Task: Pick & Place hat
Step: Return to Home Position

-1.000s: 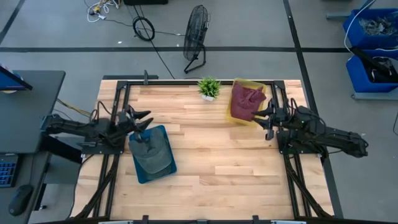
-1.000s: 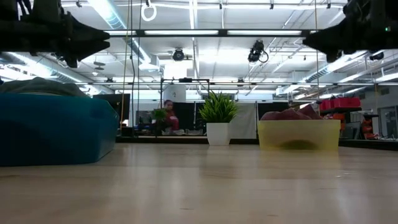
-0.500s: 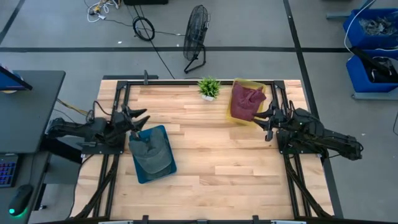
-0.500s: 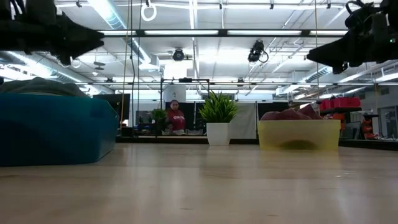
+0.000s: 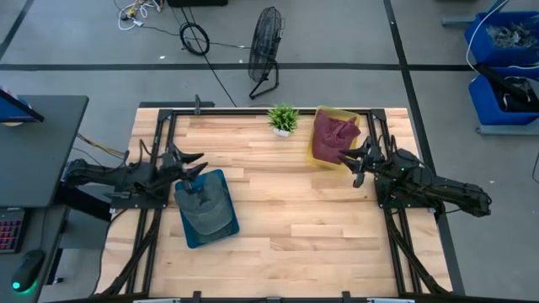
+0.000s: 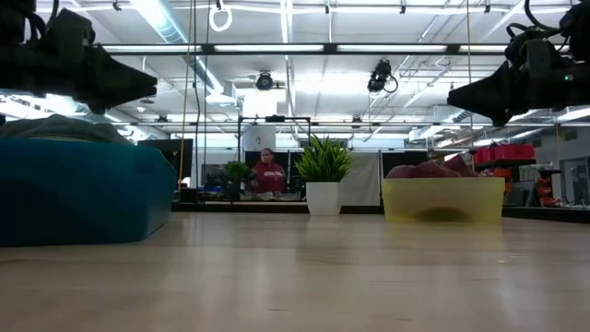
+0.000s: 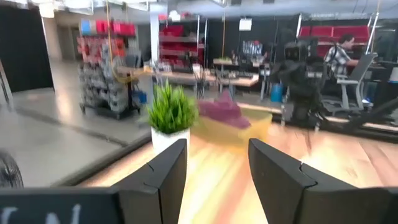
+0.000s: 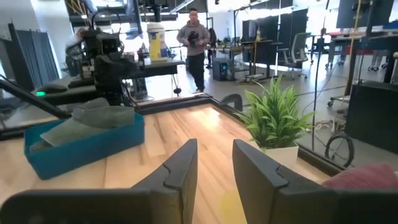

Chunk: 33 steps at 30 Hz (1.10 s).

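A grey hat (image 5: 207, 210) lies in a blue bin (image 5: 189, 237) on the table's left side. A maroon hat (image 5: 333, 135) is heaped in a yellow bin (image 5: 340, 112) at the far right. My left gripper (image 5: 195, 166) hovers open above the blue bin's far left corner, touching nothing. My right gripper (image 5: 350, 162) hangs open in the air just near of the yellow bin, also touching nothing. In the low view the left gripper (image 6: 147, 78) and the right gripper (image 6: 456, 92) both stay well above the tabletop.
A small potted plant (image 5: 283, 119) stands at the far edge between the two bins. Bare wood spans the table's middle and near part (image 5: 303, 227). A fan (image 5: 266, 50) stands on the floor beyond the table. A person (image 6: 269, 173) walks in the room behind.
Both grippers have come down a little, as the low view shows. The right gripper has stayed by the yellow bin. Neither hat nor bin has moved. The person in the background has walked to the right.
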{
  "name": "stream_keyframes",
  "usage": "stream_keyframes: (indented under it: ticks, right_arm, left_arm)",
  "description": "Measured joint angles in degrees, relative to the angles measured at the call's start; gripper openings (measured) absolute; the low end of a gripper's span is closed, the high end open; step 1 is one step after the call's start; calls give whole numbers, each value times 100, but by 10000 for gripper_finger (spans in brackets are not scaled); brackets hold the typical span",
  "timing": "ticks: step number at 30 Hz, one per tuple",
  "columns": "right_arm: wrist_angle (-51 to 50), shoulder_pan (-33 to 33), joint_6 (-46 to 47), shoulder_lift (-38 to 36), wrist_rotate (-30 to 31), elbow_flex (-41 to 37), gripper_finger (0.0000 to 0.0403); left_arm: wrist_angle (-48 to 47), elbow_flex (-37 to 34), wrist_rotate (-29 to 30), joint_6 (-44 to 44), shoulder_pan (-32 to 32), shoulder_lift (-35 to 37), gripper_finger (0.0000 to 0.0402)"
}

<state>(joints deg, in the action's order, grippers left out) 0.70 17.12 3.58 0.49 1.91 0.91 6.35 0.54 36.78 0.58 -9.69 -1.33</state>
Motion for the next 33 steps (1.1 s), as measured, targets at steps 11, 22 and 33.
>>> stream_keyframes:
  ticks: [11, 22, 33]
  right_arm:
    - [9, -1, 45, 0, 2, 0, 107]
    - [9, 0, 43, 0, 0, 0, 107]
    - [8, 0, 41, 0, 0, 2, 107]
  left_arm:
    - [-119, -2, 2, 475, 0, -89, 177]
    - [-92, -7, 2, 473, 0, -91, 177]
    - [-83, -9, 2, 476, 0, -91, 177]
